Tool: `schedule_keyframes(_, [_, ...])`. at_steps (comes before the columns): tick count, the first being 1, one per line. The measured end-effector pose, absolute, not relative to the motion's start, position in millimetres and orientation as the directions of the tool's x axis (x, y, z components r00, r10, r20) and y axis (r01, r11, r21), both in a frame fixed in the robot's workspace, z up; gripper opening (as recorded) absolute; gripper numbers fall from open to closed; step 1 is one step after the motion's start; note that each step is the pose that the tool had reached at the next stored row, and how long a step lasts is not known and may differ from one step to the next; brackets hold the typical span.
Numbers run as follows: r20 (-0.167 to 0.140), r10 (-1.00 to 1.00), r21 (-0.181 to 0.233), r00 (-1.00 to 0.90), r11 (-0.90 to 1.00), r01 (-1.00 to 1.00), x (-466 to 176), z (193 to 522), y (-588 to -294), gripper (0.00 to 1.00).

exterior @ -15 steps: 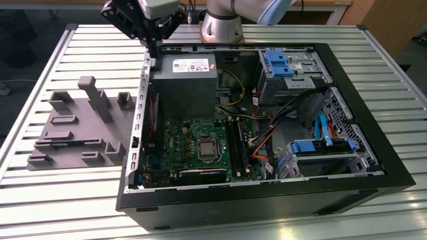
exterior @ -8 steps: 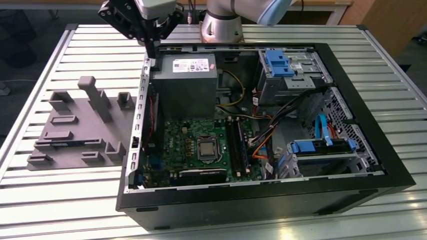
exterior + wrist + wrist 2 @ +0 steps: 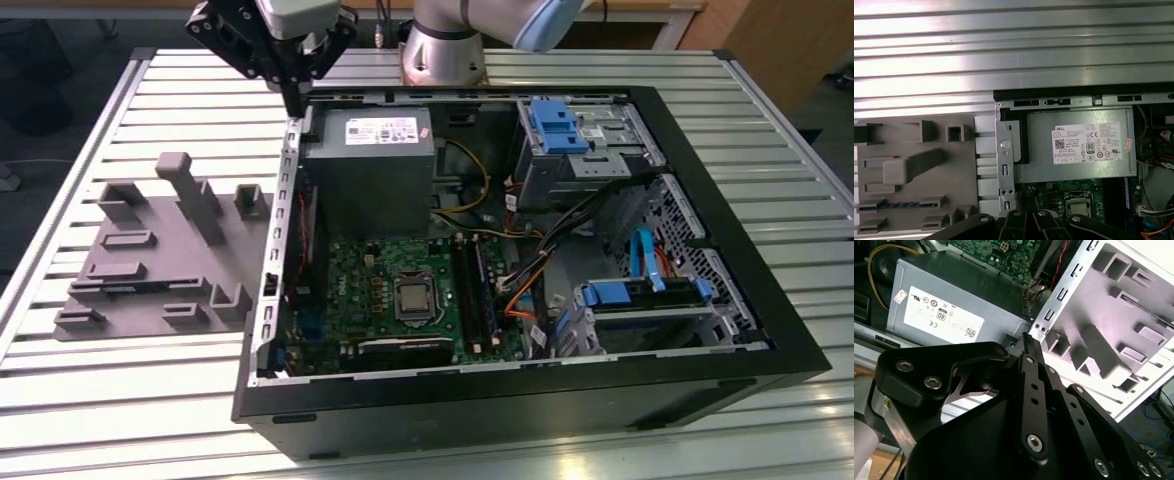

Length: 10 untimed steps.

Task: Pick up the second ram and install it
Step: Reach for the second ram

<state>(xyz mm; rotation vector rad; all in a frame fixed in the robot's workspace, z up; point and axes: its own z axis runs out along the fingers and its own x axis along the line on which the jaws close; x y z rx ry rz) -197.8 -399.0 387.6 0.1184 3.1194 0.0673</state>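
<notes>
Presently on record: one black gripper (image 3: 292,98), fingers drawn together with nothing between them, hanging at eleven o'clock in the exterior view, just over the far corner of the open computer case (image 3: 534,395) beside the grey power supply (image 3: 374,170). In the second wrist view the gripper (image 3: 1029,338) tapers to a single point above the case's perforated metal edge. Second ram (image 3: 127,287): blue stick with dark chips, standing on its long edge in a slot of the grey fixture tray (image 3: 160,235), at nine o'clock from the case and well apart from the gripper; in the first wrist view the second ram (image 3: 901,205) sits between two grey holders. Green motherboard (image 3: 360,275) at six o'clock of the power supply. All stands on a slatted metal table (image 3: 134,400).
</notes>
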Motion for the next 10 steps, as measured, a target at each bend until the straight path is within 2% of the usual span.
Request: schedule_keyframes(10, [-0.018, 0.076, 0.044, -0.997, 0.996, 0.075, -211, 387, -402, 0.11])
